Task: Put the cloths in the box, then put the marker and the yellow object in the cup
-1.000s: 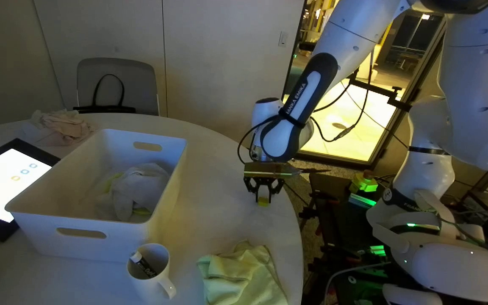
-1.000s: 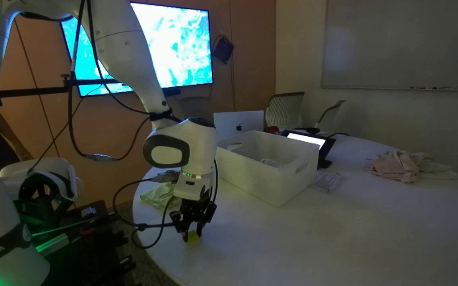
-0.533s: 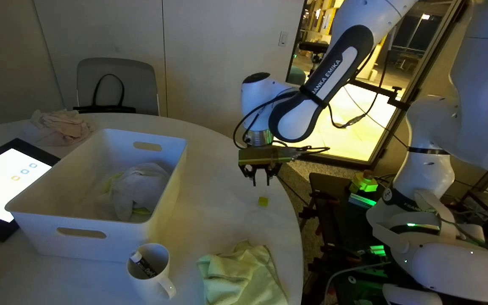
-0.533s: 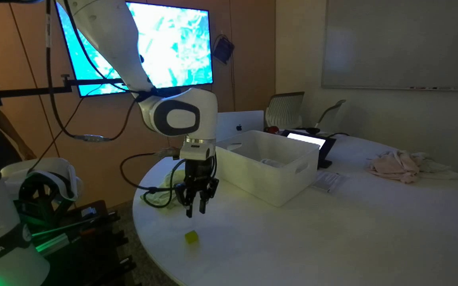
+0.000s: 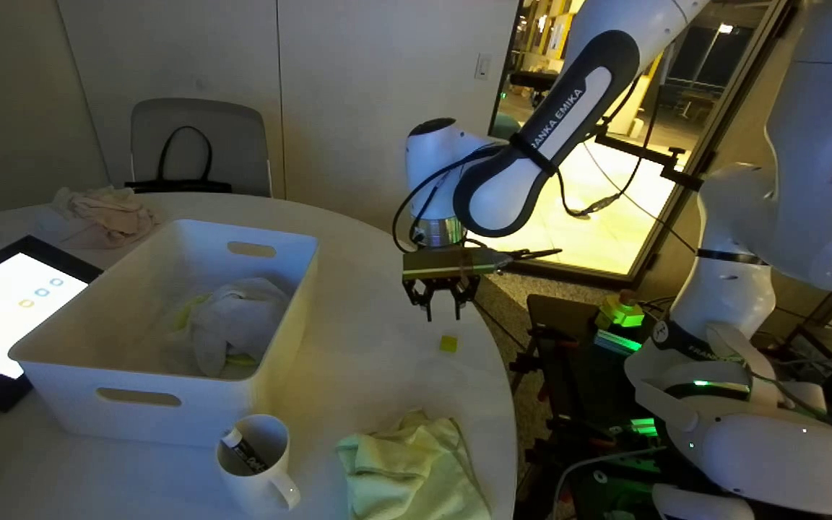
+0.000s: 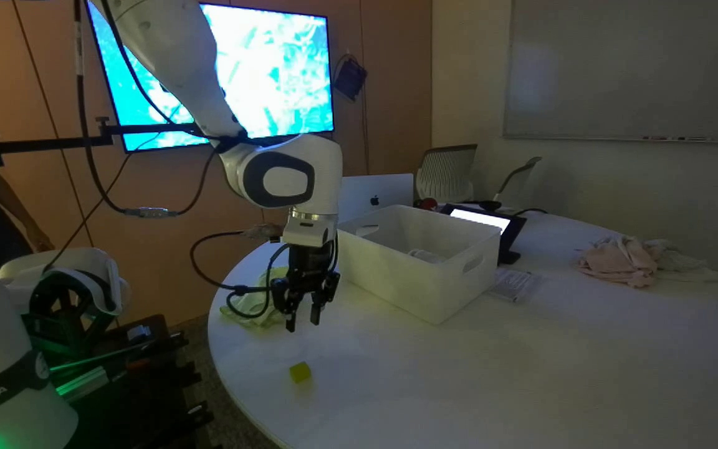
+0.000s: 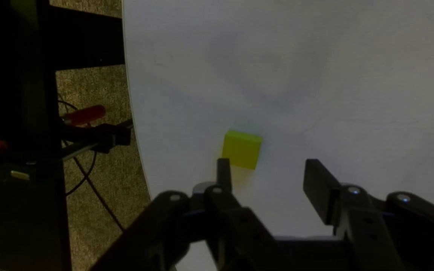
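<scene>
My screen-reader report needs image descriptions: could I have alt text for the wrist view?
A yellow block lies ungripped on a pale tabletop. The open black gripper juts in from the bottom, one fingertip partly covering the block's lower-left corner. At left, past the table's edge, a red handle shows against speckled floor.

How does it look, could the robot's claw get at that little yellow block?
Probably yes: the gripper hangs open above the table, holding nothing, and nothing covers the yellow block. In the wrist view the block sits off-centre to the jaws, so the gripper would likely shift before lowering.
</scene>
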